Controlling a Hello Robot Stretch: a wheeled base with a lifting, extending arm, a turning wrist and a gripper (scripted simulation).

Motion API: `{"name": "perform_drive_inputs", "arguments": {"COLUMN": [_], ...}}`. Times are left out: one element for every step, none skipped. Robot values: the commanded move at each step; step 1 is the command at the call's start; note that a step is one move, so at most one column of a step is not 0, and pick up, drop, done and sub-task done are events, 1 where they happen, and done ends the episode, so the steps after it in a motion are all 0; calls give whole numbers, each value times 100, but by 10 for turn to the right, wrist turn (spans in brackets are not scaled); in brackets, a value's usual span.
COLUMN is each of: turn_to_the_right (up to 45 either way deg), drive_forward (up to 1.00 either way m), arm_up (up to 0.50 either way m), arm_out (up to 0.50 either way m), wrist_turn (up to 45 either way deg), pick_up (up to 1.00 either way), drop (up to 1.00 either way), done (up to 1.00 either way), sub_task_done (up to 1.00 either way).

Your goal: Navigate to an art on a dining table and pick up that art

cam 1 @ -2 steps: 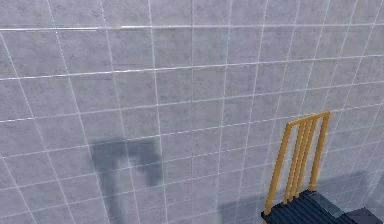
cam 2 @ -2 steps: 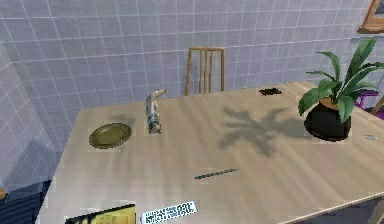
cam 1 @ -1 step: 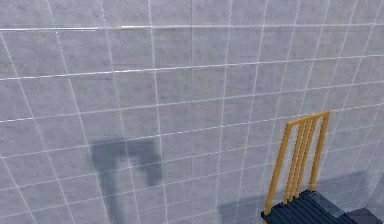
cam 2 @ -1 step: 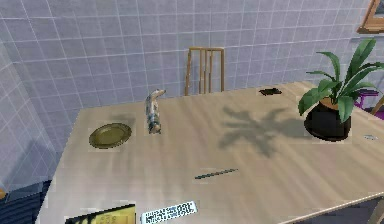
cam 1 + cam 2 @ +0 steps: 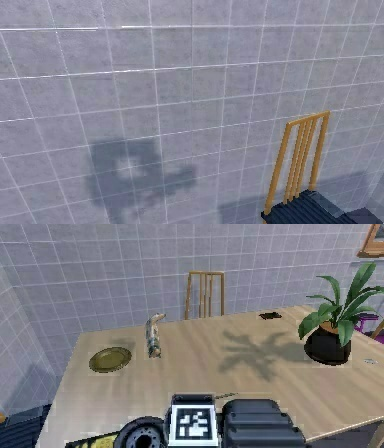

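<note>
On the light wooden dining table (image 5: 240,364) a small grey upright figure, the art (image 5: 155,334), stands toward the arm side view's left. At the bottom edge of that view sits a white square with black marks (image 5: 195,421). Beside it are the dark parts of the gripper (image 5: 150,434), low and close in front of the table's near edge. The gripper's far end is not clear, so I cannot tell whether it holds anything. The figure stands well farther out on the table than the gripper.
A round olive plate (image 5: 110,358) lies left of the figure. A potted plant (image 5: 335,319) stands at the table's right, and a small dark thing (image 5: 270,316) lies near the far edge. A wooden chair (image 5: 204,294) stands behind the table. Another wooden chair (image 5: 300,160) is against the tiled wall.
</note>
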Motion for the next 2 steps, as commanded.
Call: {"name": "perform_drive_inputs", "arguments": {"turn_to_the_right": [0, 0], "drive_forward": [0, 0], "arm_up": [0, 0], "arm_out": [50, 0], "wrist_turn": [0, 450], "pick_up": [0, 0], "drop": [0, 0], "done": [0, 0], "sub_task_done": [0, 0]}}
